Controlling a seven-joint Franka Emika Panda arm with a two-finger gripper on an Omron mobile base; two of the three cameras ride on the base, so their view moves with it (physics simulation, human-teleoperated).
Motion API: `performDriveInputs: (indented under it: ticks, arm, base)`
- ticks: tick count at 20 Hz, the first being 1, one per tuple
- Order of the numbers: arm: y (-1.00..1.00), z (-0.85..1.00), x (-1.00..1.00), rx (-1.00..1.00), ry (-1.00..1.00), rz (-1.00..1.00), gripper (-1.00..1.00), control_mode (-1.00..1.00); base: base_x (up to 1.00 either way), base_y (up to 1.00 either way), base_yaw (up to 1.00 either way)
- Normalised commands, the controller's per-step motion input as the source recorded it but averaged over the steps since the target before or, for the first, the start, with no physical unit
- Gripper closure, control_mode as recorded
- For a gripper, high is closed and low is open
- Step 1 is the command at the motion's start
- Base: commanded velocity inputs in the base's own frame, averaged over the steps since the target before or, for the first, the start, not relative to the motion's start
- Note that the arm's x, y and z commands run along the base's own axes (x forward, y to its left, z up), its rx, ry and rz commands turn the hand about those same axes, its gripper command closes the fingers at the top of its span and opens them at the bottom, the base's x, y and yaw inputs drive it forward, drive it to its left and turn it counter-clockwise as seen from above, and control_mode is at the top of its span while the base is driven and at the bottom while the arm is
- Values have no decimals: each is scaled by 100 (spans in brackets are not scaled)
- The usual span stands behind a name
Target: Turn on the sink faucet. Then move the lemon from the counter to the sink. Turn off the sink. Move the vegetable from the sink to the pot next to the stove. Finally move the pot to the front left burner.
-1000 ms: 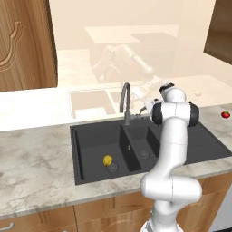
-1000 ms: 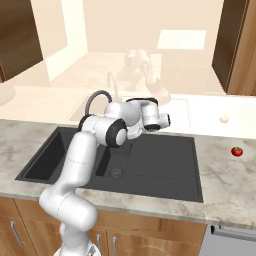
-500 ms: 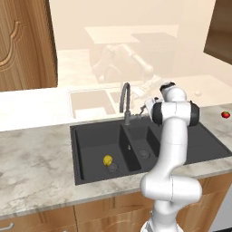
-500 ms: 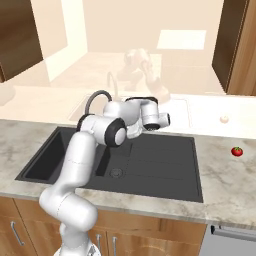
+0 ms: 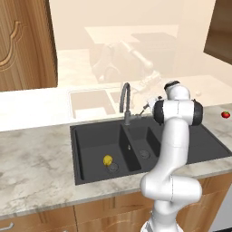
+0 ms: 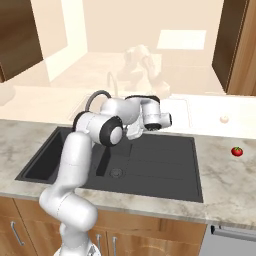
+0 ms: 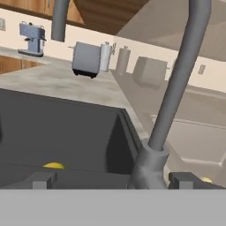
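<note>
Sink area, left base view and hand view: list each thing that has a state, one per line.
sink faucet: upright, no water visible from the spout.
lemon: lying in the left basin of the sink, beside the drain.
tomato: resting on the counter, right of the sink.
gripper: open, fingertips either side of the faucet base.

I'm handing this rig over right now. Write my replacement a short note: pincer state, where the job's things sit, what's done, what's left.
Pincer: at the faucet base, fingers either side of it, open, holding nothing.
Lemon: already in the left basin of the sink, by the drain.
Tomato: on the counter, right of the sink.
Water: I cannot tell whether it runs.
Done: lemon moved into the sink.
Left: probably shut off the faucet, then lemon to the pot, pot to the front left burner.
</note>
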Motion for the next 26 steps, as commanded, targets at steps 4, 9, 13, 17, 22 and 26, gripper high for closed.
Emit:
performDriveInputs:
  ticks: [4,9,13,17,22,26]
  arm:
    - [0,30,-61,0,-7,0,-100,-100]
    - [2,38,-68,0,-6,-1,-100,-100]
    - [14,40,-72,0,-4,-3,-100,-100]
    - [24,33,-71,0,0,-4,-100,-100]
    - [34,22,-69,-1,0,-4,-100,-100]
    - [41,18,-64,-4,3,-3,-100,-100]
  base:
    - [0,0,0]
    - [0,0,0]
    - [0,0,0]
    - [0,0,0]
    - [0,0,0]
    - [0,0,0]
